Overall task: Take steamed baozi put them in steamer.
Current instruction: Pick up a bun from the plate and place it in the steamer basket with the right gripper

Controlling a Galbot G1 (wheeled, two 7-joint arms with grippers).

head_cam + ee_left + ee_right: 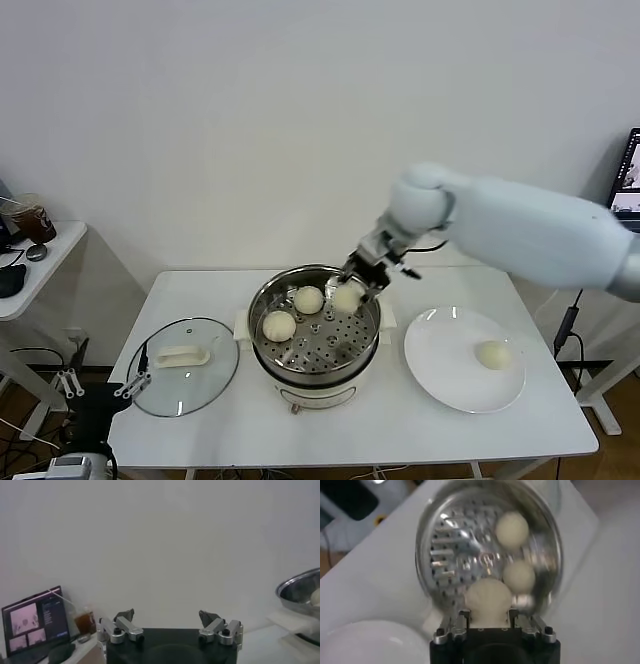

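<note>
Right gripper, just right of centre in the head view, pinches one steamed baozi between its fingers, holding it over the far right part of the steamer, inside the line of the rim. In the right wrist view the same bun fills the gap between the pads, with the perforated tray below it. Two more buns lie on that tray, one at the left and one toward the back, apart from each other; the tray's near and right portions lie bare. A fourth bun sits alone on the flat white plate at lower right, well apart from the pot. All four are round, smooth and cream-white. The steamer is a round, shiny steel pot on a cream base, standing mid-table. A round glass lid with a white handle lies flat at lower left, close to the table's left edge. The left gripper, seen in its own wrist view, hangs parked with its fingers spread wide and nothing between them
</note>
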